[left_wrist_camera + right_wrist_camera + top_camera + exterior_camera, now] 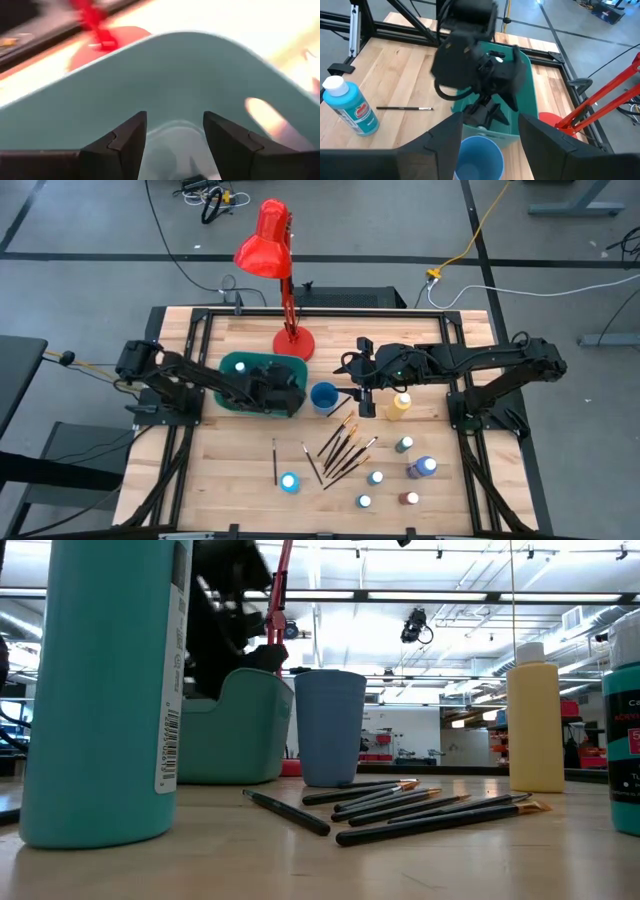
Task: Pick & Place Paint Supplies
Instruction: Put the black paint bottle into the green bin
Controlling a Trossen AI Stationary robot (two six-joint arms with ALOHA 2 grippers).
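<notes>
At frame centre, our left gripper (285, 392) hangs empty, fingers wide, inside the teal bin (232, 365); our right gripper (364, 392), also wide, hovers beside the yellow bottle (399, 405). Brushes (340, 448) and small bottles (376, 478) remain lower right.

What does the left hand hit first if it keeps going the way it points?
Probably the inside of the teal bin: the left hand, open, already points into it, its curved wall filling the view ahead. Depth unclear.

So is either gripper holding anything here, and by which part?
Nothing is held. The left gripper is open inside the teal plastic bin; the right gripper is open above the small blue cup.
</notes>
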